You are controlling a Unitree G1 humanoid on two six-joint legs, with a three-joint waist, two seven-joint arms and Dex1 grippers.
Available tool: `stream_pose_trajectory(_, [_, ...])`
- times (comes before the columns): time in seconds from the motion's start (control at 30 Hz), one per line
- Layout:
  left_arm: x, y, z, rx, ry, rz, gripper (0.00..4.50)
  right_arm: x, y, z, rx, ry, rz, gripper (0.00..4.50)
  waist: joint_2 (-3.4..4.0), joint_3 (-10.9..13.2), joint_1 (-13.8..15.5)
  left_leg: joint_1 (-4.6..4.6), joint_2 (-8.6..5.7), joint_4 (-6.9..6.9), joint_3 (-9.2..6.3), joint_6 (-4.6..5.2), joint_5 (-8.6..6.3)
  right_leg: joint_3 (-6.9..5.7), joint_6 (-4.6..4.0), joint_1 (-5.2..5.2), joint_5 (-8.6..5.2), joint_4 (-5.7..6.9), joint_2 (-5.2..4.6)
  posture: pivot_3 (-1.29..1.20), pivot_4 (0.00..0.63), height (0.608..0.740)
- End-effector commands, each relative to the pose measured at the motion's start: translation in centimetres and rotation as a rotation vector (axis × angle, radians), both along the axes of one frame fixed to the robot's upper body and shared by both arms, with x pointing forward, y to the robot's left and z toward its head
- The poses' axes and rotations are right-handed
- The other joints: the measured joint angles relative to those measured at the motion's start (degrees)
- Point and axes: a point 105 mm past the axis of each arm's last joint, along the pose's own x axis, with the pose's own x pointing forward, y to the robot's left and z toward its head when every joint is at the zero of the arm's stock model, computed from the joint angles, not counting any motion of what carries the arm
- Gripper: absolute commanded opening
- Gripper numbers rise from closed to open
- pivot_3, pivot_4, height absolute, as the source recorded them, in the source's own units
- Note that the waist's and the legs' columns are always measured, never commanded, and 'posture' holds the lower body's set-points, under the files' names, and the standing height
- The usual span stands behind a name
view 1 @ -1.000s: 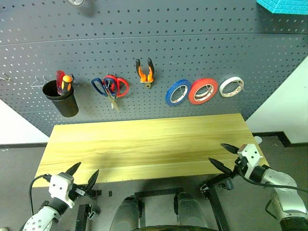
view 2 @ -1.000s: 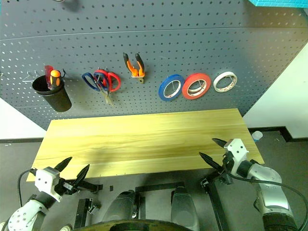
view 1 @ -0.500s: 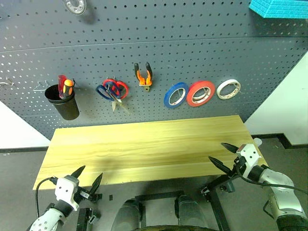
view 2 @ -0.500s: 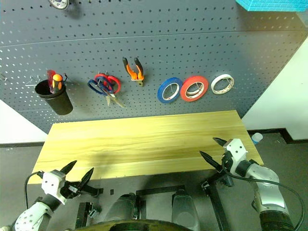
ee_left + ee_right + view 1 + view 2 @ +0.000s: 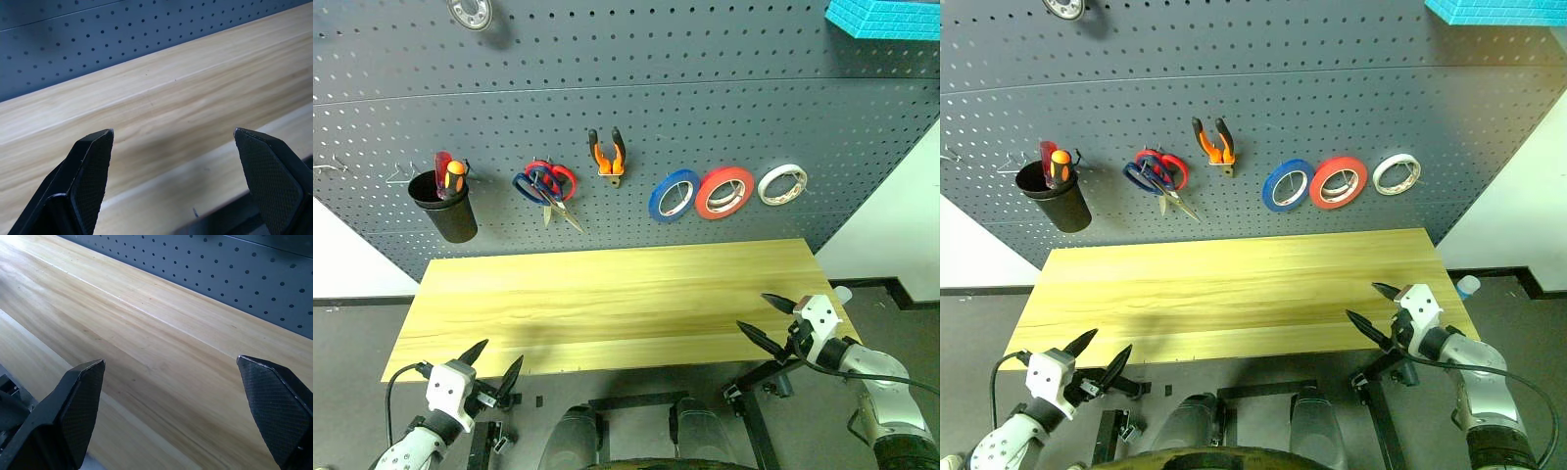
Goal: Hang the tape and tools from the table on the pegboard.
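Nothing on the wall but the dark-handled scissors has really budged since a second ago. It's mostly the head camera tipping back, so the pegboard (image 5: 626, 59) looks further off, and both arms sit about where they were at the near edge of the table (image 5: 607, 294).

Everything looks hung already: red-orange tape (image 5: 724, 191) on its hook between the blue roll (image 5: 674, 194) and the white roll (image 5: 782, 183), pliers (image 5: 608, 154) just beside the dark-handled scissors (image 5: 536, 183), which overlap the red-handled scissors (image 5: 554, 176), and the red-handled screwdriver (image 5: 440, 170) standing in the black cup (image 5: 448, 208) with the orange-handled screwdriver (image 5: 454, 173).

Left gripper (image 5: 491, 361) and right gripper (image 5: 765, 316) both have their fingers spread wide with nothing between them.

Handling-wise, I'd guess the tape is light and stiff, so pinch across the ring's band. Pliers and scissors are rigid metal, best taken near the pivot.

Wrist views give close-up wood grain and a strip of perforated panel; the hung tools appear in the head views.
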Motion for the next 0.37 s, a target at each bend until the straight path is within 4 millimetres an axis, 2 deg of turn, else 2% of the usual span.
stream_pose_trajectory(0.03, [0.49, 0.15, 0.94, 0.02, -0.037, -0.018, 4.1, 0.13, -0.04, 0.21, -0.001, -0.029, 0.006, 4.5, 0.47, -0.2, -0.7, -0.44, 0.2, 0.0, -0.13, 0.01, -0.01, -0.38, -0.04, 0.03, 0.05, -0.72, 0.11, -0.03, 0.11, 0.729])
stream_pose_trajectory(0.1, [0.58, 0.12, 0.93, 0.021, -0.037, -0.022, 4.1, 0.15, -0.05, 0.11, -0.001, -0.03, 0.006, 4.5, 0.38, -0.1, -1.0, -0.79, 0.2, -0.1, -0.22, 0.03, -0.01, -0.67, -0.07, 0.29, 0.07, -1.29, -0.08, -0.03, 0.109, 0.729])
stream_pose_trajectory(0.2, [0.73, 0.05, 0.89, 0.021, -0.038, -0.025, 4.1, 0.26, -0.05, 0.09, -0.002, -0.033, 0.006, 4.5, 0.05, 0.0, -1.1, -0.54, 0.06, 0.07, 0.25, 0.05, 0.01, -0.27, -0.08, 0.4, 0.08, -0.99, -0.3, -0.03, 0.107, 0.729])
stream_pose_trajectory(0.27, [0.82, 0.0, 0.85, 0.02, -0.039, -0.026, 4.1, 0.34, -0.05, 0.09, -0.003, -0.035, 0.005, 4.5, -0.23, 0.0, -0.8, -0.42, -0.1, 0.01, 0.56, 0.28, 0.07, 0.32, -0.09, 0.05, 0.11, -0.34, -0.3, -0.04, 0.105, 0.729])
stream_pose_trajectory(0.37, [0.98, -0.07, 0.81, 0.02, -0.04, -0.028, 4.1, 0.51, -0.01, 0.22, -0.002, -0.039, 0.005, 4.5, -0.34, 0.1, -0.2, 0.03, -0.11, -0.29, 0.64, 0.43, -0.02, 0.51, -0.07, -0.12, 0.08, 0.36, -0.24, -0.03, 0.104, 0.729])
